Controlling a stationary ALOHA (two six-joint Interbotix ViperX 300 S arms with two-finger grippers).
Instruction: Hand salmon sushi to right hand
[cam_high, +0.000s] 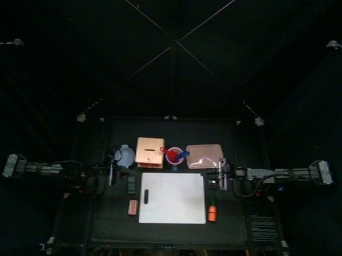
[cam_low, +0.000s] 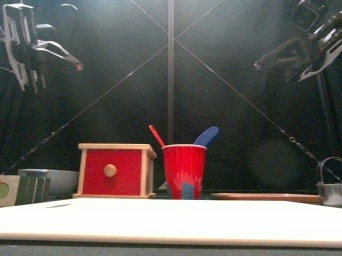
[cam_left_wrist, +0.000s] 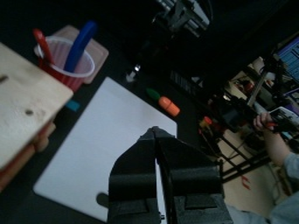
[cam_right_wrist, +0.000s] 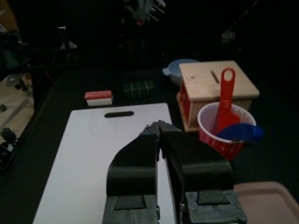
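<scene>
Sushi on the worktop, both arms raised at the sides.

The salmon sushi (cam_right_wrist: 100, 96) is seen lying on the worktop (cam_high: 234, 225), just beside a short edge of the white board (cam_high: 174, 198), apart from both grippers. The left gripper (cam_left_wrist: 152, 133) is held up to the left of the board with its jaws closed on nothing. The right hand (cam_right_wrist: 159, 129) is also held up, to the right of the board, jaws closed and empty. A red cup (cam_low: 183, 170) is placed beside a wooden box (cam_low: 115, 169).

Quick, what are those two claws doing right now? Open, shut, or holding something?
Left gripper: jaws closed together, holding nothing, up to the left of the white board.
Right gripper: shut, empty, also raised, to the right of the board.
</scene>
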